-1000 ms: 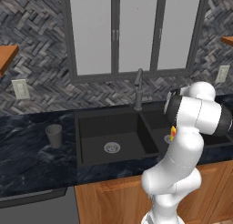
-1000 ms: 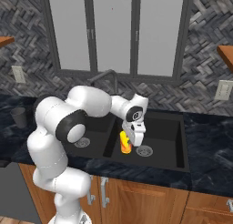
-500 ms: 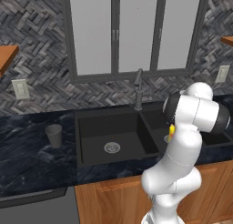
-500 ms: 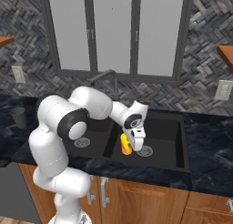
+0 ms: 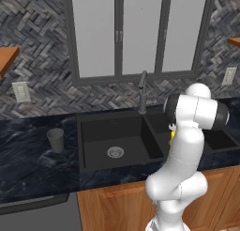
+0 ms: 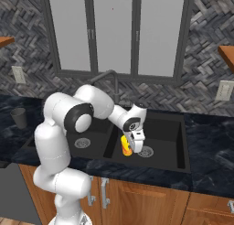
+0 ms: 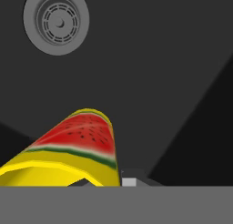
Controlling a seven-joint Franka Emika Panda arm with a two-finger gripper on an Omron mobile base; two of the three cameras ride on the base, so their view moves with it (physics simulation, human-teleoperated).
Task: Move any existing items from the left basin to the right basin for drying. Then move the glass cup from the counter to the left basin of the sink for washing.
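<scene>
With two-finger gripper (image 6: 128, 149) jaws clamped on small yellow watermelon-printed cup (image 6: 125, 146) low inside deep matte black right basin (image 6: 169, 146), lower approx. to floor beside round silver drain (image 7: 56, 21), then release w/o dropping.

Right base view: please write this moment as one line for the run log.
end effector: shut on yellow cup | place: over right basin, near its drain | glass cup: on counter | left basin: no items

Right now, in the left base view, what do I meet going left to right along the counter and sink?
Glass cup on the counter → left basin with its drain → faucet at the divider → yellow cup beside the arm → right basin.
</scene>
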